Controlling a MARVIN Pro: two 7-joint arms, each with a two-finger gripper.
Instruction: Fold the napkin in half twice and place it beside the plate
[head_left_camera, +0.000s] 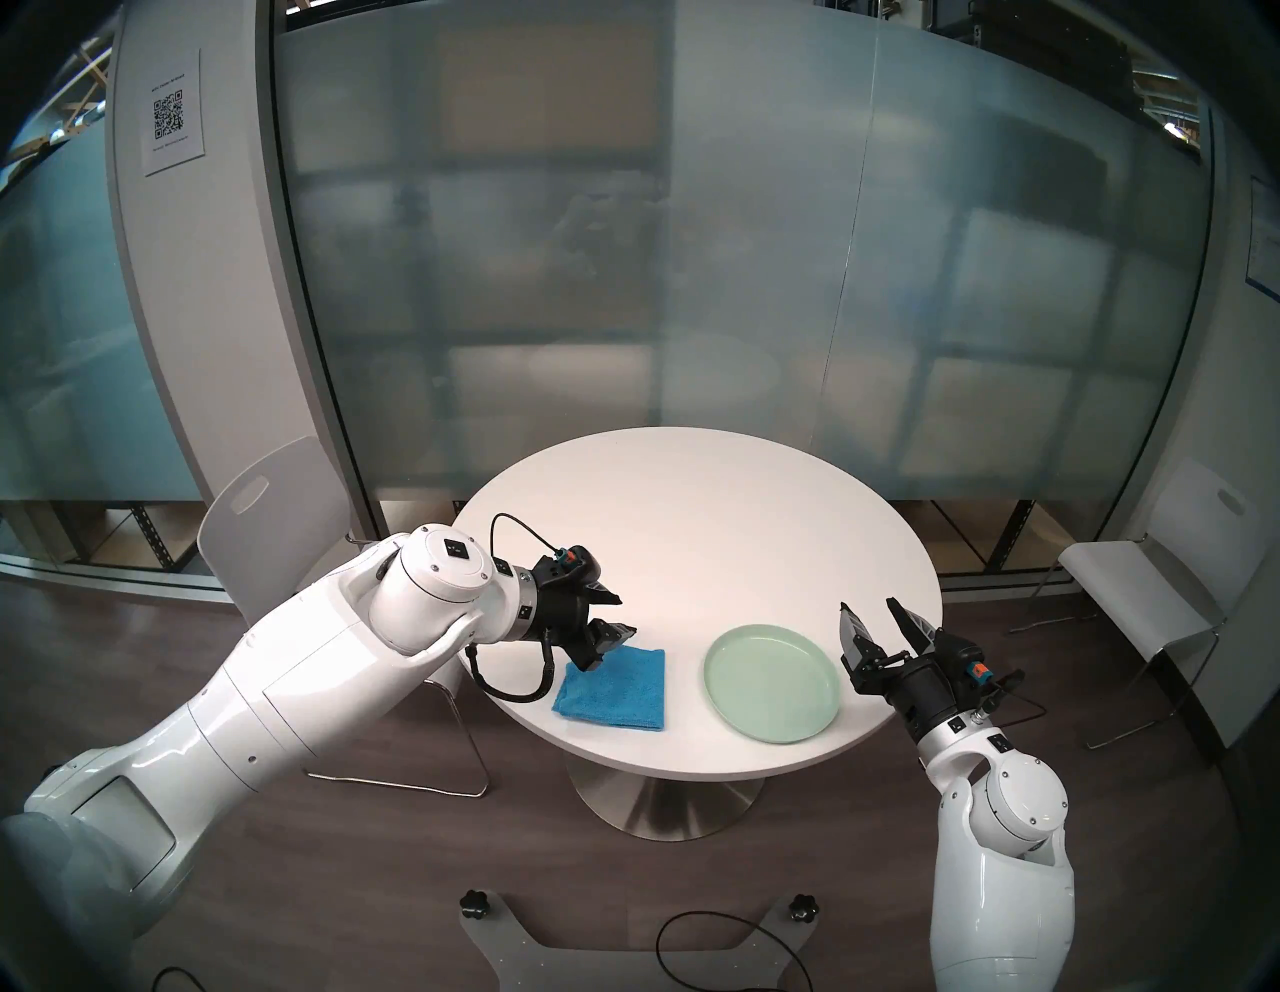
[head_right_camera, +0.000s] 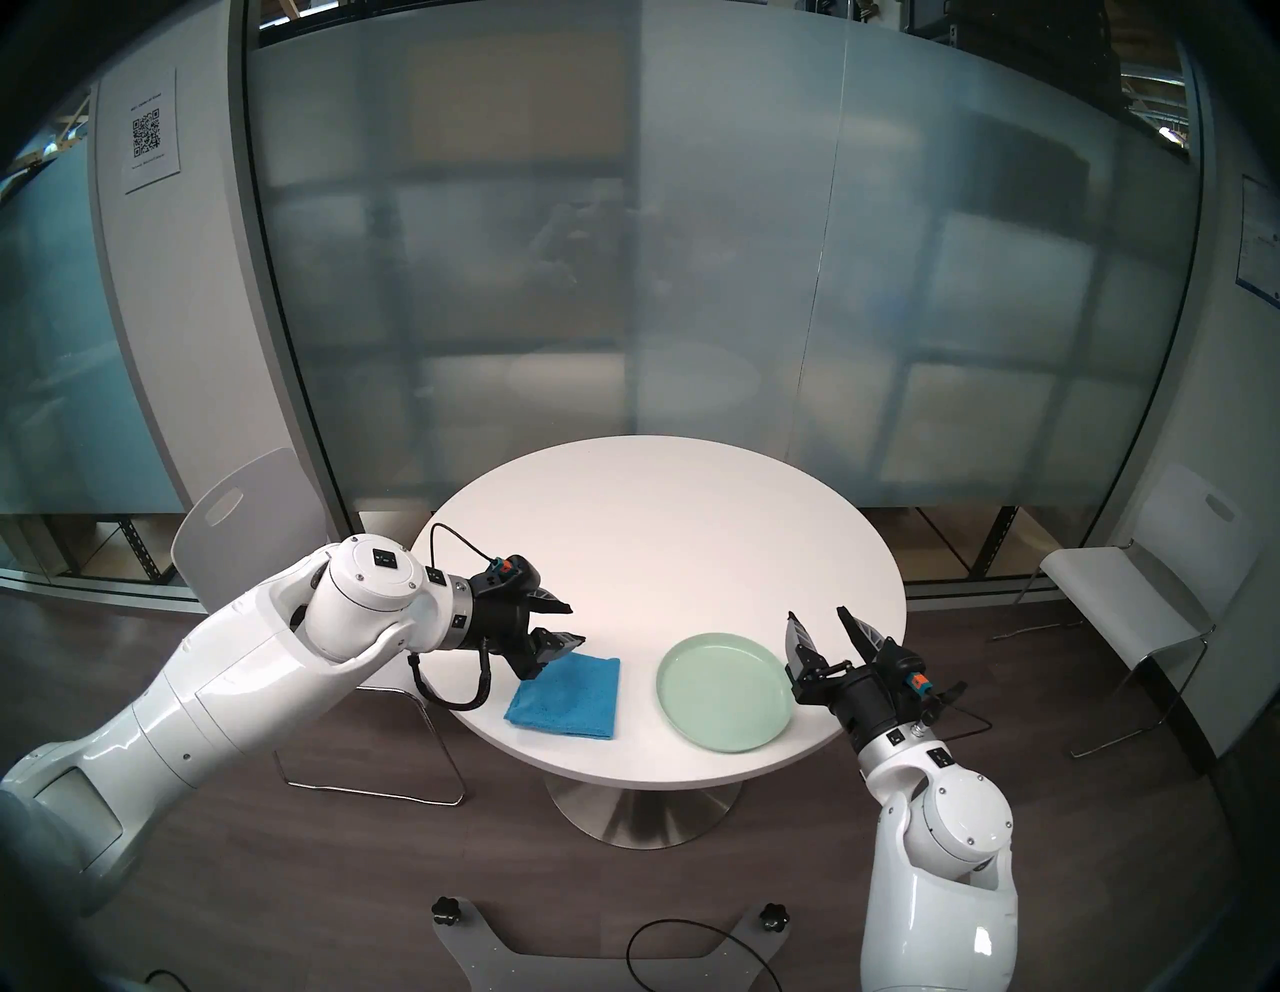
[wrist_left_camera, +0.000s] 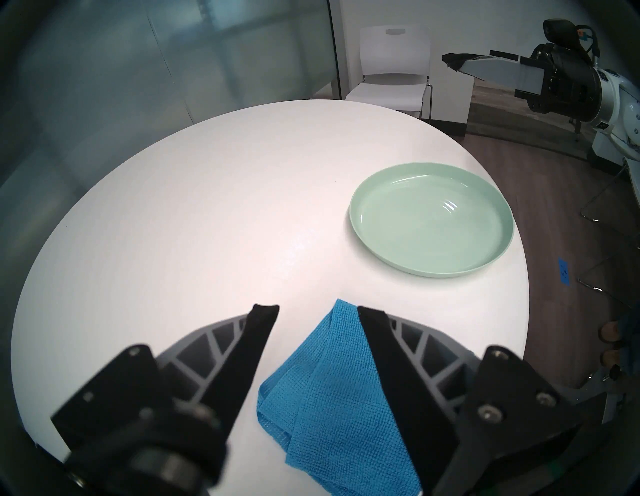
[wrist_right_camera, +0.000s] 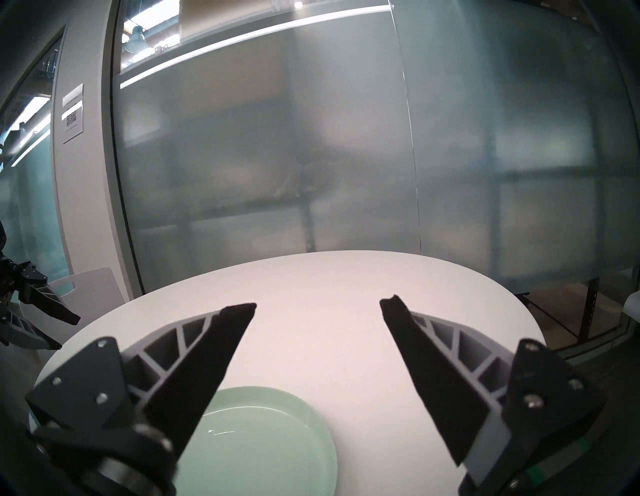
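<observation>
Left wrist alone shows napkin (wrist_left_camera: 332, 391) layers; left pincer (wrist_left_camera: 318, 311) and right pincer (wrist_right_camera: 318, 304) gape empty.

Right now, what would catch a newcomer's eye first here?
The blue napkin, folded, lies on the white table near its front edge, with the open left gripper over its far left corner. To its right sits the green plate, apart from it, and the open right gripper hovers past the plate's right rim.

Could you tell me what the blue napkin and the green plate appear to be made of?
The napkin looks like soft woven or terry cloth: its mesh-like texture and limp folds show. The plate seems plastic or glazed ceramic, smooth with faint glints; which, I cannot tell.
</observation>
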